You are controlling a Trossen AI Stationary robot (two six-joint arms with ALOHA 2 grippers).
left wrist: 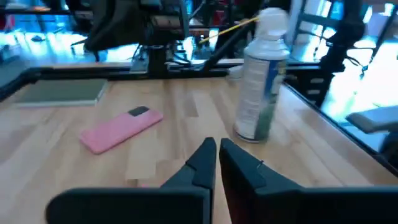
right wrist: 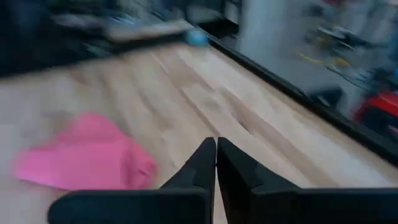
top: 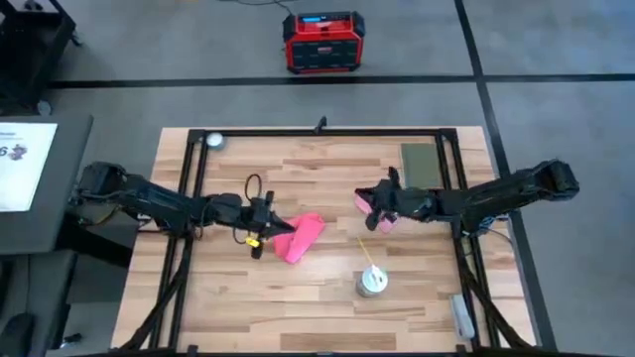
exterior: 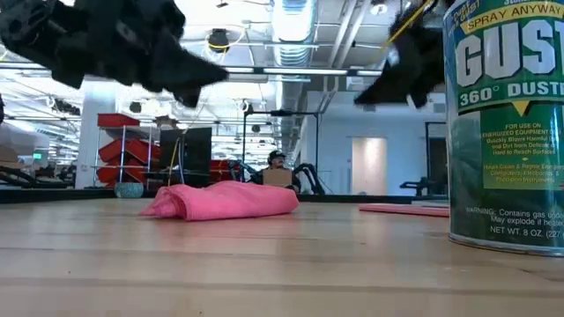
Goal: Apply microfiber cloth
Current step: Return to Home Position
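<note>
The microfiber cloth (top: 300, 238) lies bunched in a bright pink heap on the wooden table (top: 317, 317), near its middle; the low view also shows the cloth (exterior: 225, 199). My left gripper (top: 268, 225) hangs shut just left of it, above the table and holding nothing. My right gripper (top: 383, 202) is shut and raised over a pale-pink phone (top: 381, 222), which lies flat right of the cloth. In the right wrist view the cloth (right wrist: 87, 157) lies ahead of the shut fingers (right wrist: 216, 155). The left wrist view shows the phone (left wrist: 121, 129) beyond the shut fingers (left wrist: 216, 157).
A spray duster can (top: 372, 281) with a thin straw stands near the front, right of centre; it fills the right of the low view (exterior: 507, 123). An olive-green pad (top: 420, 164) lies at the far right. A black frame (top: 317, 131) rims the table.
</note>
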